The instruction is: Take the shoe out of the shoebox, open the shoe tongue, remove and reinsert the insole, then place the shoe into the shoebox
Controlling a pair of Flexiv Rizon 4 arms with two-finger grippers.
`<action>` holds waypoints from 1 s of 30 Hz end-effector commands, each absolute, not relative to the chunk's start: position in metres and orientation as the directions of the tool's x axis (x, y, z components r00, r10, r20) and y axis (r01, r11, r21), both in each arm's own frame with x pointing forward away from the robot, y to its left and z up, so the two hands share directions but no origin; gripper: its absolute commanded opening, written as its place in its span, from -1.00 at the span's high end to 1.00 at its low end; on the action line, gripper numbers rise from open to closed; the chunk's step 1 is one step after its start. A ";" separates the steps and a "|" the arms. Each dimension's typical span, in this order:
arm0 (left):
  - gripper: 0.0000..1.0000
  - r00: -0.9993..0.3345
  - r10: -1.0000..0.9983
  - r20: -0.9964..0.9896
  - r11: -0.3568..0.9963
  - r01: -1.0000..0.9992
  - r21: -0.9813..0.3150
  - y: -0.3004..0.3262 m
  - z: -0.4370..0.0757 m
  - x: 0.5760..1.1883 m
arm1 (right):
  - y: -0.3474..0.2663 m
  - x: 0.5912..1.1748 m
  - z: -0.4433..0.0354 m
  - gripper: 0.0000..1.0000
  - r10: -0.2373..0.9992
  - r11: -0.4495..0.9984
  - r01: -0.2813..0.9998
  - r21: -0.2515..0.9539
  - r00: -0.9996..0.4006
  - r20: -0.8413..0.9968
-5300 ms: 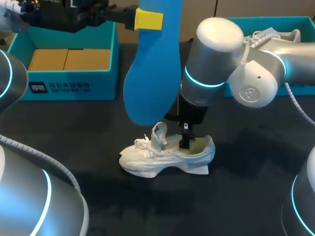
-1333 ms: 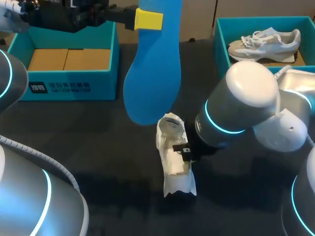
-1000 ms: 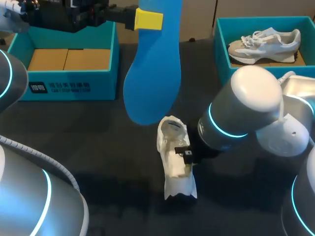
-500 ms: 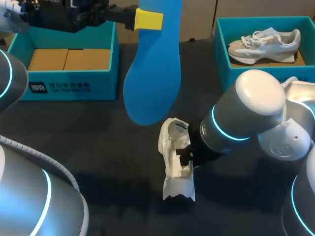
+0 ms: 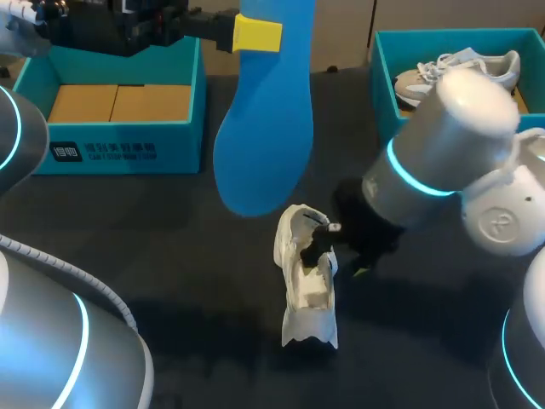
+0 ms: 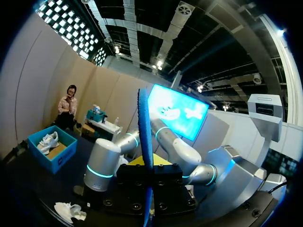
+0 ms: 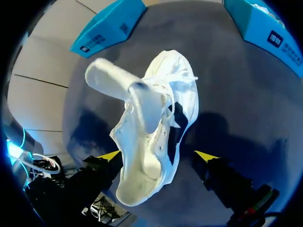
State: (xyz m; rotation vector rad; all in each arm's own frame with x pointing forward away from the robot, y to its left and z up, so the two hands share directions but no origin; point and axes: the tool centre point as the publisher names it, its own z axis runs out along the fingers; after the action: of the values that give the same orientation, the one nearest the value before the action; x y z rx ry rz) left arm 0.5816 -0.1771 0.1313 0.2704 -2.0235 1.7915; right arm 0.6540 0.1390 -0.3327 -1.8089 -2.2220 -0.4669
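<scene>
Black tabletop (image 5: 170, 256) bears white shoe (image 5: 306, 294), tongue open.

The white shoe (image 5: 305, 277) sits mid-table, apparently on its sole, with its opening facing up and its tongue lifted. The blue insole (image 5: 264, 119) is held aloft, its rounded end well clear of the shoe. A teal shoebox (image 5: 128, 146) stands behind, well apart.

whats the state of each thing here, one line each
white shoe: on the table, out of the box, insole out
blue insole: held up in the air
left claw: shut on the blue insole
right claw: open, straddling the white shoe
left shoebox: open, no shoe inside
right shoebox: open, second shoe inside
</scene>
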 end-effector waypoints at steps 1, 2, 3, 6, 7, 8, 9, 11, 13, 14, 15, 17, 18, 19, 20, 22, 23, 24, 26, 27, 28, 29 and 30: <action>1.00 -0.892 0.129 0.433 0.153 -0.414 -0.897 -0.178 0.132 0.582 | 0.111 0.646 -0.315 -1.00 0.874 0.177 0.978 0.111 -0.208 0.439; 1.00 -0.892 0.129 0.433 0.153 -0.414 -0.897 -0.178 0.132 0.582 | 0.111 0.646 -0.315 -1.00 0.874 0.177 0.978 0.111 -0.208 0.439; 1.00 -0.892 0.129 0.433 0.153 -0.414 -0.897 -0.178 0.132 0.582 | 0.111 0.646 -0.315 -1.00 0.874 0.177 0.978 0.111 -0.208 0.439; 1.00 -0.892 0.129 0.433 0.153 -0.414 -0.897 -0.178 0.132 0.582 | 0.108 0.646 -0.312 -1.00 0.865 0.179 0.975 0.128 -0.218 0.452; 1.00 -0.892 0.129 0.433 0.153 -0.414 -0.897 -0.178 0.132 0.582 | 0.108 0.646 -0.312 -1.00 0.865 0.179 0.975 0.128 -0.218 0.452; 1.00 -0.892 0.129 0.433 0.153 -0.414 -0.897 -0.178 0.132 0.582 | 0.108 0.646 -0.312 -1.00 0.865 0.179 0.975 0.128 -0.218 0.452; 1.00 -0.892 0.129 0.433 0.153 -0.414 -0.897 -0.178 0.132 0.582 | 0.108 0.646 -0.312 -1.00 0.865 0.179 0.975 0.128 -0.218 0.452; 1.00 -0.892 0.129 0.433 0.153 -0.414 -0.897 -0.178 0.132 0.582 | 0.108 0.646 -0.312 -1.00 0.865 0.179 0.975 0.128 -0.218 0.452; 1.00 -0.892 0.129 0.433 0.153 -0.414 -0.897 -0.178 0.132 0.582 | 0.108 0.646 -0.312 -1.00 0.865 0.179 0.975 0.128 -0.218 0.452; 1.00 -0.892 0.129 0.433 0.153 -0.414 -0.897 -0.178 0.132 0.582 | 0.108 0.646 -0.312 -1.00 0.865 0.179 0.975 0.128 -0.218 0.452; 1.00 -0.892 0.129 0.433 0.153 -0.414 -0.897 -0.178 0.132 0.582 | 0.108 0.646 -0.312 -1.00 0.865 0.179 0.975 0.128 -0.218 0.452; 1.00 -0.892 0.129 0.433 0.153 -0.414 -0.897 -0.178 0.132 0.582 | 0.138 0.662 -0.313 -1.00 0.843 0.374 0.919 0.123 -0.392 0.368; 1.00 -0.892 0.129 0.433 0.153 -0.414 -0.897 -0.178 0.132 0.582 | 0.167 0.680 -0.307 -1.00 0.771 0.557 0.823 0.112 -0.562 0.300; 1.00 -0.892 0.129 0.433 0.153 -0.414 -0.897 -0.178 0.132 0.582 | 0.163 0.680 -0.301 -1.00 0.668 0.710 0.699 0.088 -0.707 0.232; 1.00 -0.892 0.129 0.433 0.153 -0.414 -0.897 -0.178 0.132 0.582 | 0.160 0.681 -0.295 -1.00 0.569 0.804 0.590 0.074 -0.799 0.197; 1.00 -0.892 0.129 0.433 0.153 -0.414 -0.897 -0.178 0.132 0.582 | 0.156 0.682 -0.282 -1.00 0.558 0.802 0.588 0.105 -0.800 0.220; 1.00 -0.892 0.129 0.433 0.153 -0.414 -0.897 -0.178 0.132 0.582 | 0.155 0.683 -0.275 -1.00 0.563 0.791 0.598 0.130 -0.795 0.226; 1.00 -0.892 0.129 0.433 0.153 -0.414 -0.897 -0.178 0.132 0.582 | 0.155 0.683 -0.269 -1.00 0.557 0.790 0.597 0.144 -0.795 0.242; 1.00 -0.892 0.129 0.433 0.153 -0.414 -0.897 -0.178 0.132 0.582 | 0.153 0.686 -0.259 -1.00 0.561 0.776 0.610 0.158 -0.783 0.268; 1.00 -0.892 0.129 0.433 0.153 -0.414 -0.897 -0.178 0.132 0.582 | 0.152 0.688 -0.255 -1.00 0.557 0.772 0.612 0.171 -0.781 0.283; 1.00 -0.892 0.129 0.433 0.153 -0.414 -0.897 -0.178 0.132 0.582 | 0.150 0.689 -0.251 -1.00 0.558 0.767 0.616 0.181 -0.779 0.286; 1.00 -0.892 0.129 0.433 0.153 -0.414 -0.897 -0.178 0.132 0.582 | 0.148 0.690 -0.248 -1.00 0.564 0.759 0.624 0.185 -0.773 0.292; 1.00 -0.892 0.129 0.433 0.153 -0.414 -0.897 -0.178 0.132 0.582 | 0.147 0.690 -0.246 -1.00 0.564 0.757 0.628 0.179 -0.767 0.306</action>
State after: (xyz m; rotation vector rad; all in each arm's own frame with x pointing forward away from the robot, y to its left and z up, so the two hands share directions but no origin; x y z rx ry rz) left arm 0.5817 -0.1770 0.1313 0.2704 -2.0236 1.7913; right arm 0.6801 0.1461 -0.2619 -1.3298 -2.5617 -0.5577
